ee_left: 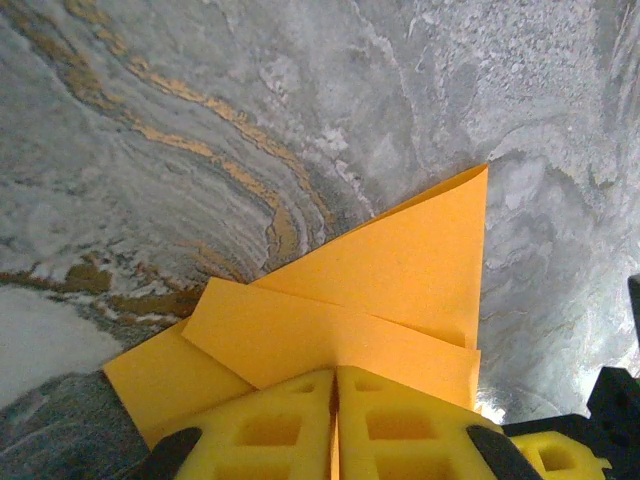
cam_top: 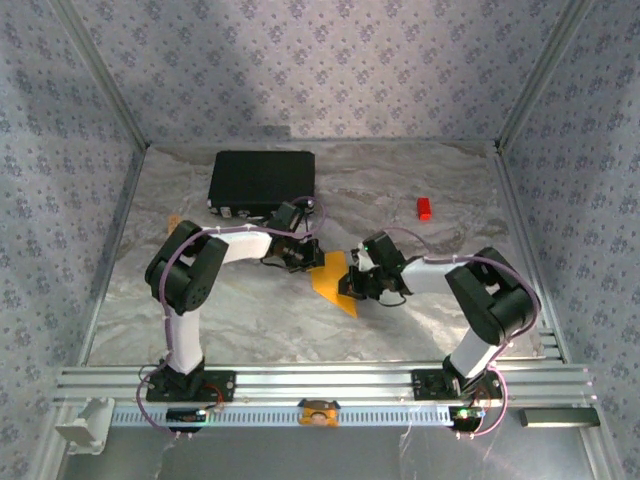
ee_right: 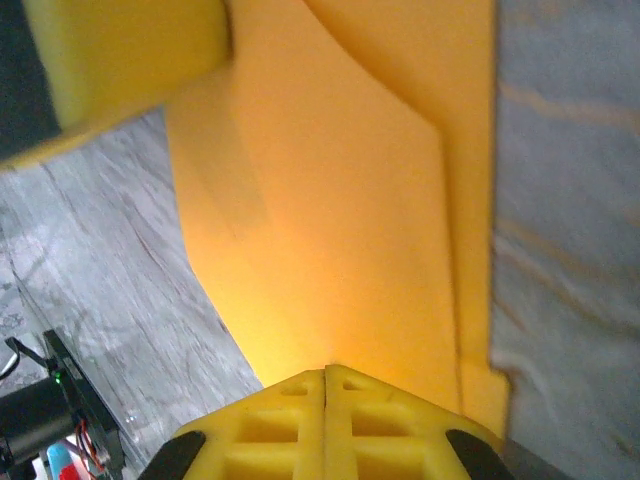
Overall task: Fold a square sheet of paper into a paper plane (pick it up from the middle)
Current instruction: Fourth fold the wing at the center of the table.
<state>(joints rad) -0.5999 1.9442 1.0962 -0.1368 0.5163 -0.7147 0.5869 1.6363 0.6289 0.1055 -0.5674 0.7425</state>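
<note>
The square sheet of paper [cam_top: 334, 284] is bright orange and folded into overlapping layers with a pointed end. It lies on the marble table top [cam_top: 250, 320] between both arms. My left gripper [cam_top: 312, 262] is shut on its upper left edge. In the left wrist view the yellow fingertips [ee_left: 290, 420] meet on the paper [ee_left: 400, 270], where layered flaps show. My right gripper [cam_top: 354, 284] is shut on top of the sheet's right side. In the right wrist view its shut fingertips press on the paper [ee_right: 330, 220], and a left finger [ee_right: 120, 60] shows at the top left.
A black rectangular case [cam_top: 262, 180] lies at the back left, close behind the left wrist. A small red block [cam_top: 424, 208] sits at the back right. Aluminium rails [cam_top: 320, 385] run along the near edge, and patterned walls [cam_top: 320, 70] enclose the table.
</note>
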